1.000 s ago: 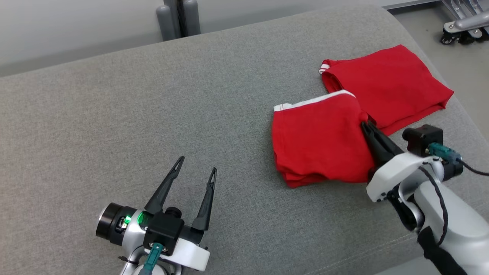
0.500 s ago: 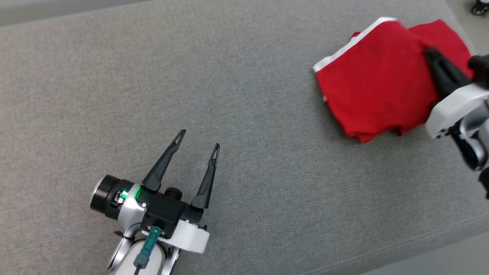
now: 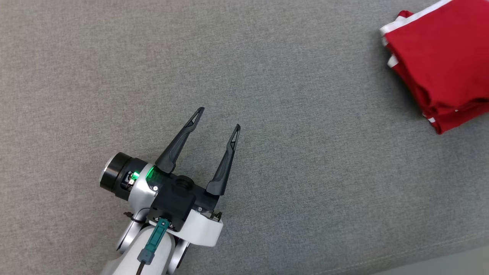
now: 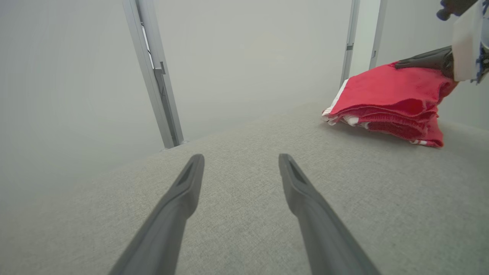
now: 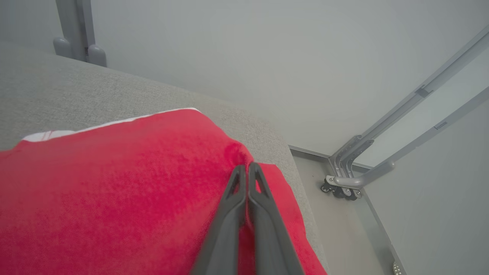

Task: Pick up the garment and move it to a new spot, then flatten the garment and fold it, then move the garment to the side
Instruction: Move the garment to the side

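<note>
The big grey cushion (image 3: 229, 68) spreads right across the head view, and the trouble spot is its right end: in the right wrist view the upholstery rounds off and drops to bare floor (image 5: 344, 229) just beyond the cloth. The folded red garment (image 3: 439, 65) sits at that right end, close to the edge and stacked in several layers. I'd judge this is the last step, shifting the fold to the side, and nearly done. Danger one: carry it any further that way and the stack tips off the rounded edge onto the floor. The left gripper (image 3: 219, 117) hangs well apart from the cloth over bare upholstery, fingers spread wide and holding nothing, so it gives no support if the pile slides. The right gripper (image 5: 247, 167) lies on top of the garment, fingers pressed tight together with their tips at a small pucker of red fabric. It looks like a pinch through the folded layers. That's danger two: a pull or lift on one layer could peel the fold open, leaving the lower layers with their white trim (image 3: 408, 18) lying where they are. Danger three, the smallest: on release the cloth could snag a fingertip and drag the top flap askew.
</note>
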`<state>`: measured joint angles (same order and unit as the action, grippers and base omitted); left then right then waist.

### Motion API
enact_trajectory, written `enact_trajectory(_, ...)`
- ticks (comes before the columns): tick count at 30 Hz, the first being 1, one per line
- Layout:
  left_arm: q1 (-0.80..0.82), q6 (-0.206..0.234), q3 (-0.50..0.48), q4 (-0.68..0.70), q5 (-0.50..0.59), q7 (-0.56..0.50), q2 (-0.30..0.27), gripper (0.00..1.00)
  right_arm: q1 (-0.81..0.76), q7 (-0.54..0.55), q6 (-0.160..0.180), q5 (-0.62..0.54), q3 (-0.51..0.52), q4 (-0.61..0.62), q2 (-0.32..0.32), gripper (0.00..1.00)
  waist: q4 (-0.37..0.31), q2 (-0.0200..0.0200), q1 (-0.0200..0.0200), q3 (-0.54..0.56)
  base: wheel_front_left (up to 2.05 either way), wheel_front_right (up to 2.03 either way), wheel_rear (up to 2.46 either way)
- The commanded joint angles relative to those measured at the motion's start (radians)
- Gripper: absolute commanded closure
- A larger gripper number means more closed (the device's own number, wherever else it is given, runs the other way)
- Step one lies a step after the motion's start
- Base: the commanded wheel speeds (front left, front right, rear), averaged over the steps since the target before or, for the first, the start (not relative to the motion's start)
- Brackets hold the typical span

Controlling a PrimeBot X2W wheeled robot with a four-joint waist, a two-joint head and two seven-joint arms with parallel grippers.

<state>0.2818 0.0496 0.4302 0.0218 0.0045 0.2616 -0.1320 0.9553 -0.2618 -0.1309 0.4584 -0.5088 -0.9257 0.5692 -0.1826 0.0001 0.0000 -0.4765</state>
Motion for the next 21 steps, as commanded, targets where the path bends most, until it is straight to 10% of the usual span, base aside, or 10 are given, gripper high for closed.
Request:
enact_trajectory(1,0.022,-0.002,0.000,0.009,0.005,0.002,-0.006,0.00,0.012,-0.006,0.000,-0.023,0.031,-0.018,0.021,1.00,0.009,-0.0001,0.0000,-0.010,0.00,0.00,0.00)
enact_trajectory(20,0.061,-0.003,0.024,0.018,0.007,0.002,-0.023,0.00,0.058,-0.004,0.000,-0.342,0.249,-0.165,0.028,1.00,0.056,-0.0001,0.0000,-0.058,0.00,0.00,0.00)
enact_trajectory(21,0.062,-0.003,0.026,0.018,0.006,0.002,-0.022,0.00,0.056,-0.004,0.000,-0.371,0.277,-0.162,0.028,0.61,0.060,-0.0001,0.0000,-0.057,0.00,0.00,0.00)
